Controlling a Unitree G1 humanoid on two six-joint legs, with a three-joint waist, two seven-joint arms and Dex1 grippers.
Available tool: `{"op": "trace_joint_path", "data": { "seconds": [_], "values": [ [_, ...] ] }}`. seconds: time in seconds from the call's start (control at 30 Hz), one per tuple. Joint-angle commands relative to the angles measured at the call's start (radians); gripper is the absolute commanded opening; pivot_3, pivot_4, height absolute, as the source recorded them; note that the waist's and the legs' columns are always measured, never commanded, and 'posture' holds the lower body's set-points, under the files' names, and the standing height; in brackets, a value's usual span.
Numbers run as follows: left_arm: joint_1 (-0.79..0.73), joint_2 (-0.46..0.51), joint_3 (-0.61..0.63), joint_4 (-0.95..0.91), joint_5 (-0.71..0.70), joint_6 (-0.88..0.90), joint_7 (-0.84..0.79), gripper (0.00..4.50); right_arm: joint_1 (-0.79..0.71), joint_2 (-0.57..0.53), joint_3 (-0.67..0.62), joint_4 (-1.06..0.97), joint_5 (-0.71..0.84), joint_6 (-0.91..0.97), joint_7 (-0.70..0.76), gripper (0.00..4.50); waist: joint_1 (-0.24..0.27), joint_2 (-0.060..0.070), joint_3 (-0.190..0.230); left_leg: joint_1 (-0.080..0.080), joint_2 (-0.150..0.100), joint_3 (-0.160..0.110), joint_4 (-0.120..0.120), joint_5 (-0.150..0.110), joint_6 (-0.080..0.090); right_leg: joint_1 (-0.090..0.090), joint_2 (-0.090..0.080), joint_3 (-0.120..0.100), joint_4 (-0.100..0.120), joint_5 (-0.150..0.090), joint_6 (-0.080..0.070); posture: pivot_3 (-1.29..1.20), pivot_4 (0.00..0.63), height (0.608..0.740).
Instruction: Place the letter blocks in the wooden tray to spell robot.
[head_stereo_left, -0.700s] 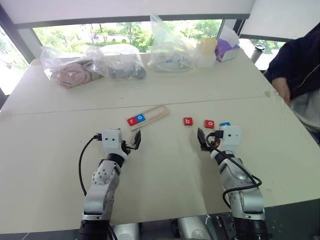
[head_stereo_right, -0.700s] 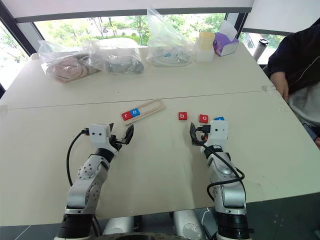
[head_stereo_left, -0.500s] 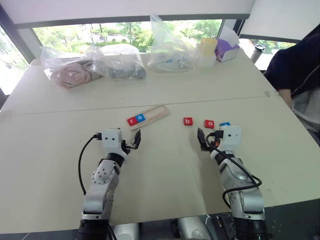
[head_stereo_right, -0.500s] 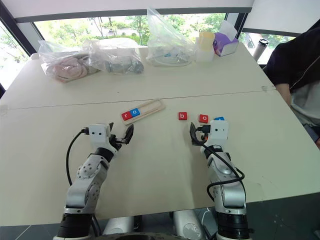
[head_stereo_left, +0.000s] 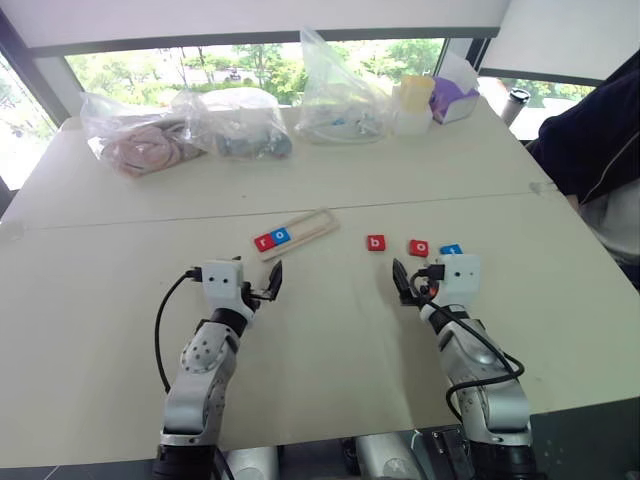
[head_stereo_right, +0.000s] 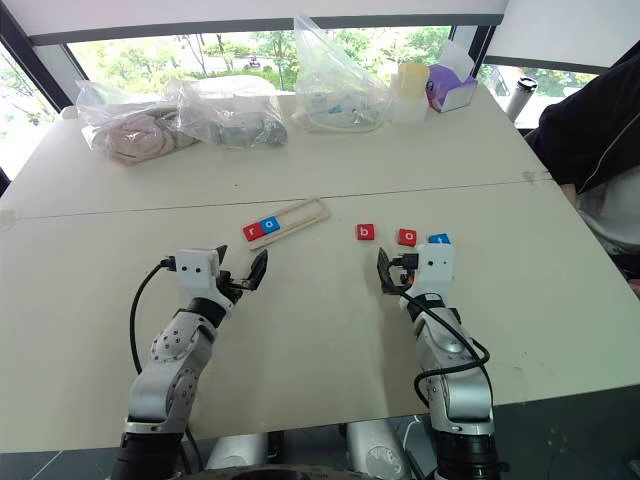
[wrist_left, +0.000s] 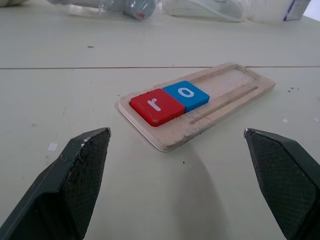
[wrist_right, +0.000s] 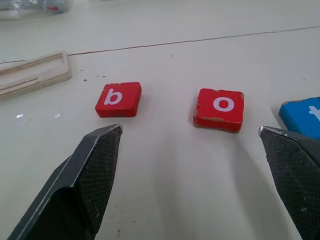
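The letter blocks are only partly in place, and I have three more to put in. My right pincer (head_stereo_right: 392, 272) is wide open and holds nothing. Just ahead of it, near its left finger, sits the red b block (wrist_right: 118, 99). Straight ahead between the fingers sits the red o block (wrist_right: 219, 108). The blue t block (wrist_right: 302, 116) lies beside that one, out by the right finger.

My left pincer (head_stereo_left: 266, 283) is wide open too, and empty. Right in front of it lies the wooden tray (wrist_left: 231, 90), turned at a slant. The red r block (wrist_left: 157, 105) and the blue o block (wrist_left: 185, 95) already sit side by side at the near end of it. The rest of the tray is bare.

Here is what I think could go wrong. The b must go in next, but the o is more in line with my right pincer, so I could grab the wrong one. The blocks are flat and low, so my fingers could slide off or push one away. The tray is loose and slanted, so a bump could shove it and shake the r and o. A block could also land on the rim and sit crooked.
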Motion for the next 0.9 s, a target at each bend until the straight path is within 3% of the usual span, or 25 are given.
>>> {"op": "trace_joint_path", "data": {
  "seconds": [0.03, 0.3, 0.47, 0.57, 0.7, 0.9],
  "values": [
    [0.011, 0.021, -0.001, -0.073, -0.018, 0.017, -0.018, 4.5, 0.004, -0.03, -0.002, -0.069, -0.001, -0.001, 0.022, 4.44, 0.0, 0.0, 0.0, 0.0, 0.0, 0.0, 0.0, 0.0, 0.0, 0.0, 0.0, 0.0, 0.0, 0.0, 0.0, 0.0, 0.15, 0.74],
    [0.004, 0.134, 0.041, -0.168, -0.093, 0.092, -0.114, 4.5, -0.02, -0.143, 0.016, -0.13, 0.038, 0.025, 0.15, 4.44, -0.001, 0.0, 0.0, 0.0, 0.0, 0.0, 0.0, 0.0, 0.0, 0.0, 0.0, 0.0, 0.0, 0.0, 0.0, 0.0, 0.15, 0.74],
    [-0.102, 0.335, 0.114, -0.155, -0.238, 0.19, -0.323, 4.5, -0.073, -0.28, 0.065, -0.17, 0.154, 0.092, 0.385, 4.44, -0.001, 0.0, 0.001, 0.0, 0.0, 0.0, 0.0, 0.0, 0.0, -0.001, 0.001, -0.001, 0.0, 0.0, 0.0, 0.0, 0.15, 0.74],
    [-0.183, 0.492, 0.155, -0.07, -0.324, 0.219, -0.515, 4.5, -0.097, -0.37, 0.095, -0.201, 0.206, 0.128, 0.501, 4.44, 0.001, 0.0, 0.002, 0.0, 0.0, -0.001, 0.0, 0.0, 0.0, -0.001, 0.001, -0.001, 0.0, 0.0, -0.001, 0.0, 0.15, 0.74],
    [-0.3, 0.633, 0.115, 0.129, -0.319, 0.177, -0.74, 4.5, -0.124, -0.46, 0.101, -0.214, 0.255, 0.156, 0.605, 4.44, 0.0, 0.0, 0.002, 0.0, 0.0, 0.0, -0.001, 0.0, 0.0, -0.001, 0.0, -0.001, -0.003, 0.0, -0.001, 0.0, 0.15, 0.74],
    [-0.546, 0.664, -0.018, 0.537, -0.206, 0.023, -0.999, 4.5, -0.174, -0.506, 0.097, -0.186, 0.226, 0.148, 0.614, 4.44, 0.004, 0.0, 0.002, -0.004, -0.001, -0.001, 0.001, 0.0, 0.0, -0.003, 0.0, -0.002, -0.003, 0.0, -0.001, 0.0, 0.15, 0.74]
  ]
}}
